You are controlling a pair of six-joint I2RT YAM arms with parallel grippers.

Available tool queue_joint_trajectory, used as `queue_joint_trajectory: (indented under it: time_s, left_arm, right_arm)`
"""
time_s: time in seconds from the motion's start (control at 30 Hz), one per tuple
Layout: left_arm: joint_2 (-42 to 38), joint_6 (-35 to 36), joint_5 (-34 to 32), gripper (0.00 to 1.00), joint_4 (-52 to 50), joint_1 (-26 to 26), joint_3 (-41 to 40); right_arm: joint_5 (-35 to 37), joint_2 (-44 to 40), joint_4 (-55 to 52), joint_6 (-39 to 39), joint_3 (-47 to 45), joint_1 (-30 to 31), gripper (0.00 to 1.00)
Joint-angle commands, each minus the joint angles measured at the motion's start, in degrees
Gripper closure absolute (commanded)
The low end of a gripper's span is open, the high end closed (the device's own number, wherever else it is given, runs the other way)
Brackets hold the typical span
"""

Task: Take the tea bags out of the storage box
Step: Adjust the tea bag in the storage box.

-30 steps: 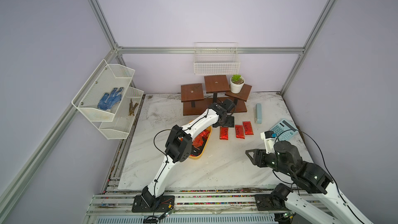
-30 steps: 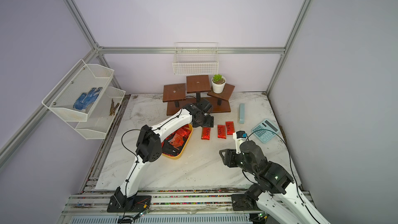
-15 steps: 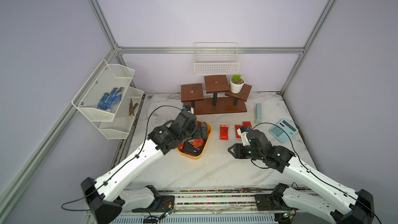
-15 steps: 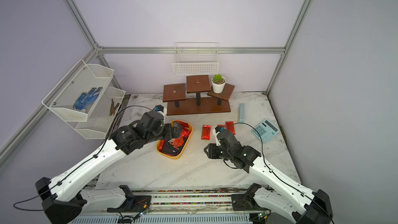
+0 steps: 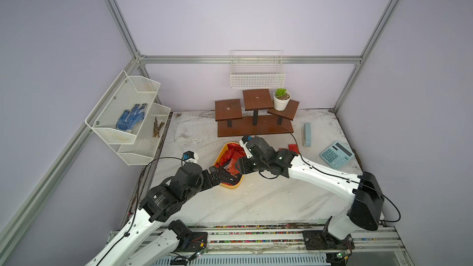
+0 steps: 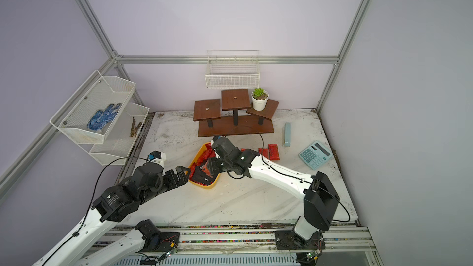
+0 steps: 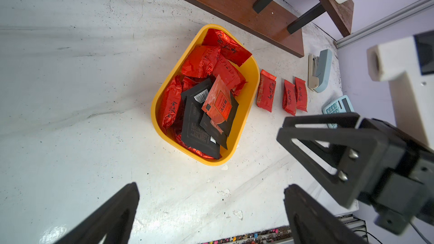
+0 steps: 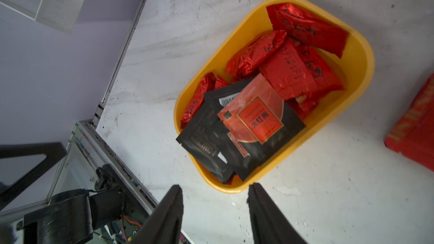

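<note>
Left wrist view: storage box (image 7: 250,90) on the tabletop (image 7: 82,113), piled with red and black tea bags (image 7: 202,62); three red sachets (image 7: 266,90) flat on the tabletop just beside it. Left gripper (image 7: 210,186) spread wide, empty, near the box. Right gripper (image 8: 215,185) parted partway over the box's end, holding nothing.

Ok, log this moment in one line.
left pincer open, empty, beside storage box; right pincer open, empty, above it; tea bags mostly inside
</note>
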Motion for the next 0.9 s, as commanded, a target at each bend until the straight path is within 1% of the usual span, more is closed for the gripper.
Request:
queue_joint_trajectory:
  time_s: [0.0, 0.17, 0.3, 0.47, 0.67, 0.87]
  left_arm:
    - [-2.49, -0.97, 0.15, 0.00, -1.04, 0.54, 0.28]
    - [-6.36, -1.92, 0.31, 0.00, -2.94, 0.66, -0.93]
    - [-8.55, -2.56, -0.02, 0.00, -3.98, 0.67, -2.24]
    - [-9.67, -2.56, 0.27, 0.00, -4.25, 0.64, -2.54]
    - [-9.50, -2.12, 1.25, 0.00, -4.32, 0.65, -2.08]
    - [-9.93, -2.51, 1.91, 0.00, -3.98, 0.66, -2.87]
  right_arm:
    - [3.10, 7.16, -6.31, -4.20, 7.06, 0.71, 0.44]
    - [10.33, 17.43, -13.28, -5.02, 17.04, 2.26, 0.38]
    - [12.30, 21.40, -13.93, -3.12, 20.01, 3.15, 0.36]
    - [16.76, 24.12, -14.01, -1.52, 22.39, 5.26, 0.36]
    - [21.20, 25.34, -14.01, -0.13, 23.52, 6.20, 0.36]
    - [22.80, 26.99, -14.28, 0.13, 24.82, 6.50, 0.36]
